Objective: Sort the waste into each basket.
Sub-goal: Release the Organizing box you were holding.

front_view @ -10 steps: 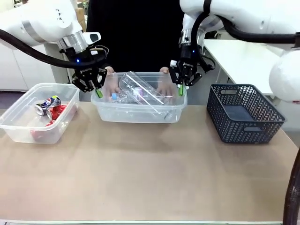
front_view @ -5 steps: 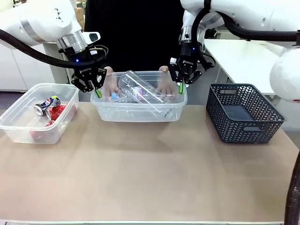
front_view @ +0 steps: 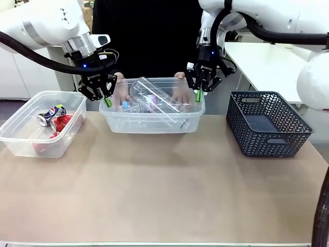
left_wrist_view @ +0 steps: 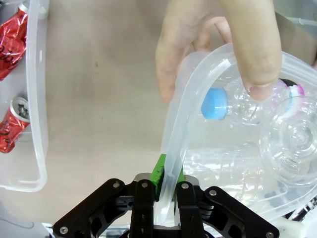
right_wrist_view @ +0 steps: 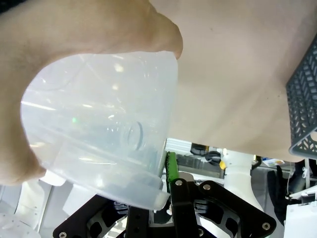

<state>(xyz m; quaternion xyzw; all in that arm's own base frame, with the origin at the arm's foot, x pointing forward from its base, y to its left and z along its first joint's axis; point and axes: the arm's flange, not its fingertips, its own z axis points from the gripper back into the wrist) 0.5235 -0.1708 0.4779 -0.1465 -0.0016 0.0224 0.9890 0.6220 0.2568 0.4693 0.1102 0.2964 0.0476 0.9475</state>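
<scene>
a tan table (front_view: 164, 190) carries three containers. the middle clear basket (front_view: 152, 122) sits between the two grippers and holds clear plastic bottles (front_view: 154, 102), one with a blue cap (left_wrist_view: 214, 103). the left gripper (front_view: 106, 100) is at that basket's left end, its jaws opening around the rolled rim (left_wrist_view: 173, 148), green pads (left_wrist_view: 159, 170) on either side of the wall. the right gripper (front_view: 197, 96) is at the basket's right end; the rim corner (right_wrist_view: 153, 191) lies beside its green pad (right_wrist_view: 171, 168), and whether it grips cannot be told. the person's hands (front_view: 181, 92) hold the far rim, just beyond both grippers. outward of the left gripper, a second clear basket (front_view: 31, 139) holds crushed red cans (front_view: 57, 123). outward of the right gripper stands a dark grey lattice basket (front_view: 267, 126).
</scene>
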